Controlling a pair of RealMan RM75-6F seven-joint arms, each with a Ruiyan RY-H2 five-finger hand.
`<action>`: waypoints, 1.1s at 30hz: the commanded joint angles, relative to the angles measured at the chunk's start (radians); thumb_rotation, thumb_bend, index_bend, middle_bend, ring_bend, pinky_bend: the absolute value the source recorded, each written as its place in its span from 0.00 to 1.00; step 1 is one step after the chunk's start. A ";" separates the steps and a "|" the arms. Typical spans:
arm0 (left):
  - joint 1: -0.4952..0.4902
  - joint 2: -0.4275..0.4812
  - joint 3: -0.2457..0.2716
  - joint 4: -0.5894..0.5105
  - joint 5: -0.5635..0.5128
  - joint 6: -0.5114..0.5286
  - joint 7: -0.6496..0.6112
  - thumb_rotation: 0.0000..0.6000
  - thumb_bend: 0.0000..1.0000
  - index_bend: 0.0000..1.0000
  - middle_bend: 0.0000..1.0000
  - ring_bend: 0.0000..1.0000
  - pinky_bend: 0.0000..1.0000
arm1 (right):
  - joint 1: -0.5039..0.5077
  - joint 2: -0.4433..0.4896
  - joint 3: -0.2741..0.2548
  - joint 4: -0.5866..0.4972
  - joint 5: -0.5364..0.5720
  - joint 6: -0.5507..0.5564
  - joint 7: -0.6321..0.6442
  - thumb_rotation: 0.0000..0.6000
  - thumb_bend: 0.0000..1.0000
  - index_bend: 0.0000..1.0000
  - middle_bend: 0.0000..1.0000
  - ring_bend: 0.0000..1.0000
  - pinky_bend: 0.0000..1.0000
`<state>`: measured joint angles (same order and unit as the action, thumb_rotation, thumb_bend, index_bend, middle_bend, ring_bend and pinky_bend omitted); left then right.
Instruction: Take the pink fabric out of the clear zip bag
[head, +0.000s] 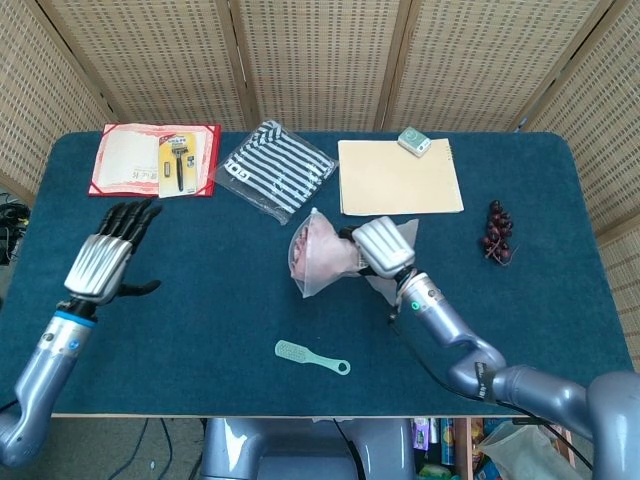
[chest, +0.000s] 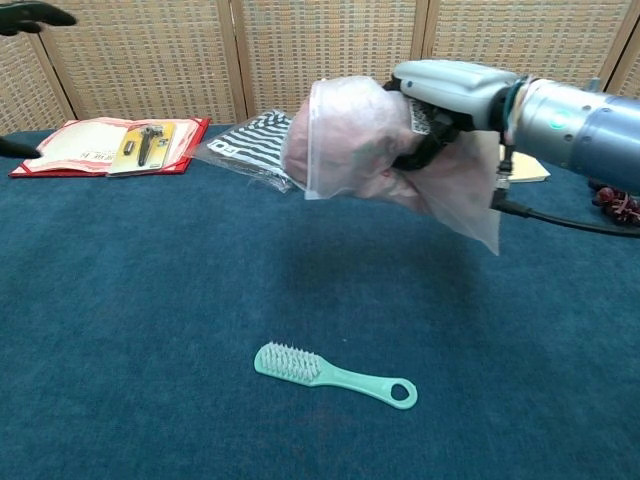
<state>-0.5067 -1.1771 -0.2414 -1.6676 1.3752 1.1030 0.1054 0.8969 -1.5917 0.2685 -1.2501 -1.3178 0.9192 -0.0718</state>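
Observation:
My right hand (head: 383, 246) (chest: 447, 92) grips the clear zip bag (head: 322, 254) (chest: 350, 140) and holds it in the air above the middle of the table. The pink fabric (chest: 335, 130) bulges inside the bag, whose mouth end points left. My left hand (head: 105, 258) is open, fingers spread, raised over the left part of the table; in the chest view only its fingertips (chest: 30, 14) show at the top left corner. The two hands are far apart.
A mint brush (head: 311, 357) (chest: 332, 374) lies near the front edge. At the back are a red folder with a razor pack (head: 156, 160), a striped cloth in a bag (head: 275, 168), a tan folder (head: 398, 178) with a small box (head: 414, 141). Dark grapes (head: 497, 231) lie right.

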 joint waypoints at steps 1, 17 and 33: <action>-0.097 -0.054 -0.030 0.062 0.028 -0.091 -0.087 1.00 0.10 0.08 0.00 0.00 0.00 | 0.067 -0.080 0.058 0.004 0.095 -0.041 -0.104 1.00 0.80 0.64 0.66 0.70 0.58; -0.191 -0.183 -0.027 0.123 -0.017 -0.122 -0.127 1.00 0.10 0.41 0.00 0.00 0.00 | 0.118 -0.139 0.093 0.018 0.242 -0.056 -0.214 1.00 0.81 0.64 0.66 0.70 0.58; -0.259 -0.295 -0.035 0.192 -0.086 -0.149 -0.086 1.00 0.10 0.41 0.00 0.00 0.00 | 0.112 -0.116 0.086 -0.006 0.259 -0.048 -0.204 1.00 0.80 0.64 0.66 0.70 0.58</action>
<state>-0.7502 -1.4471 -0.2722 -1.4933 1.3053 0.9672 0.0194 1.0094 -1.7077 0.3544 -1.2553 -1.0593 0.8709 -0.2757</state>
